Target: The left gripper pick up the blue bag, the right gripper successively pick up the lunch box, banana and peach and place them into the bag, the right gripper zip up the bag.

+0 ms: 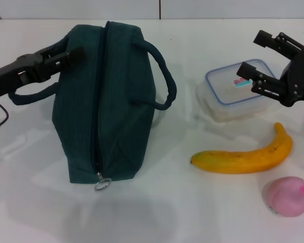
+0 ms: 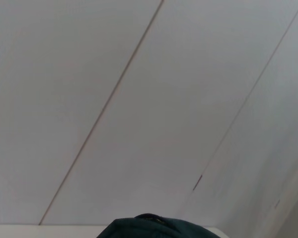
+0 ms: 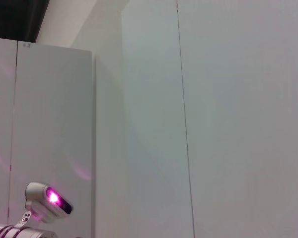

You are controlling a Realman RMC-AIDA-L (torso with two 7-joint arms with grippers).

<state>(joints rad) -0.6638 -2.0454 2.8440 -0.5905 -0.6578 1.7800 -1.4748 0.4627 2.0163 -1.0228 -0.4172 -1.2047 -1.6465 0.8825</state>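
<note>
Blue bag point(image 1: 109, 104) stands zipped, mid-counter point(image 1: 157, 212). Left gripper point(image 1: 71, 54) touches its top left side, fingers open. Right gripper point(image 1: 253, 58), fingers spread, hovers over lunch box point(image 1: 235, 91); banana point(image 1: 243, 156), peach point(image 1: 287, 196) lie nearer the front-right corner.

White table surface point(image 1: 157, 212), smooth, faintly glossy, filling nearly the whole head view. Pale wall point(image 1: 157, 9) along the top edge, split by one dark vertical seam at upper centre. Wall panels point(image 2: 154, 109) in the left wrist view, crossed by thin diagonal seams. Small device with a glowing pink light point(image 3: 47, 202) at lower left of the right wrist view.
</note>
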